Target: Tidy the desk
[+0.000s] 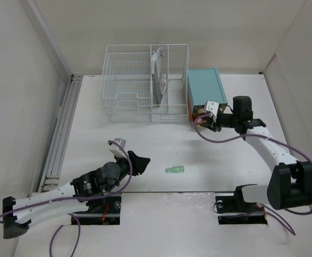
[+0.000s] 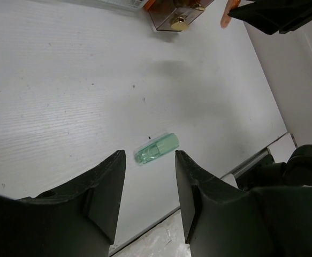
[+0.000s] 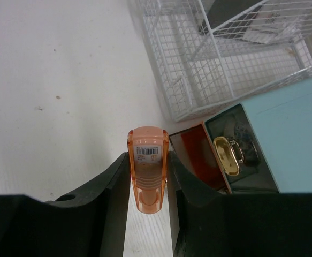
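As the right end effector [image 3: 147, 160] grips an orange tube [image 3: 146, 184], the left [image 2: 150, 156] gapes.

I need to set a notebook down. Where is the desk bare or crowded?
Bare: the desk between the wire basket and the green piece; also left, between rail and basket. Crowded: the back right, where the right fingers hold an orange piece at the drawer of the teal cabinet.
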Action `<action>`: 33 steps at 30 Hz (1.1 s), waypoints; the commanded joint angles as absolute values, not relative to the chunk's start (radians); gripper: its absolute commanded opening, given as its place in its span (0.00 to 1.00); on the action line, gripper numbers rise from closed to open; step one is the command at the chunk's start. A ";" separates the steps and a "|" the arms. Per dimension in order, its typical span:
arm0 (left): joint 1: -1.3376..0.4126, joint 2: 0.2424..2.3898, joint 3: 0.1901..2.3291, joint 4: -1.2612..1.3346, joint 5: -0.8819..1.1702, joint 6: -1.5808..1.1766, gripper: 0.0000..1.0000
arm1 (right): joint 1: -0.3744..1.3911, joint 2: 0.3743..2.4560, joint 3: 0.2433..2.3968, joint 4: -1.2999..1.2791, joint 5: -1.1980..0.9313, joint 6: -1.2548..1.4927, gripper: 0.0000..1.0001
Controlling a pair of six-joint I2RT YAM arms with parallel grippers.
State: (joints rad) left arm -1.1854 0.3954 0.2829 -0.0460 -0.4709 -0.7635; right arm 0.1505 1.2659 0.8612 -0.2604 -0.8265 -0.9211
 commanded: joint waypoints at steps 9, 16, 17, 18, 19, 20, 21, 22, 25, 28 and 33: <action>-1.192 0.425 0.304 0.028 -0.460 -0.747 0.39 | 0.063 1.592 1.190 -0.777 -1.190 -1.465 0.00; -1.192 0.434 0.295 0.028 -0.460 -0.747 0.40 | 0.063 1.655 1.258 -0.839 -1.137 -1.591 0.00; -1.192 0.434 0.295 0.028 -0.460 -0.747 0.40 | 0.063 1.655 1.258 -0.828 -1.137 -1.591 0.00; -1.192 0.434 0.295 0.028 -0.460 -0.747 0.40 | 0.063 1.655 1.258 -0.828 -1.137 -1.591 0.00; -1.192 0.443 0.295 0.028 -0.460 -0.747 0.40 | 0.063 1.643 1.258 -0.815 -1.128 -1.591 0.00; -1.192 0.443 0.295 0.028 -0.460 -0.747 0.40 | 0.063 1.632 1.258 -0.805 -1.127 -1.591 0.00; -1.192 0.443 0.295 0.038 -0.460 -0.747 0.40 | 0.063 1.632 1.258 -0.790 -1.117 -1.591 0.00; -1.192 0.443 0.295 0.047 -0.460 -0.747 0.40 | 0.063 1.632 1.258 -0.790 -1.117 -1.591 0.00; -1.192 0.465 0.285 0.057 -0.460 -0.747 0.41 | 0.054 1.632 1.258 -0.738 -1.106 -1.550 0.00; -1.192 0.485 0.285 0.067 -0.460 -0.747 0.41 | 0.054 1.611 1.236 -0.648 -1.080 -1.497 0.00; -1.192 0.494 0.285 0.086 -0.460 -0.747 0.41 | 0.054 1.601 1.223 -0.555 -1.048 -1.413 0.00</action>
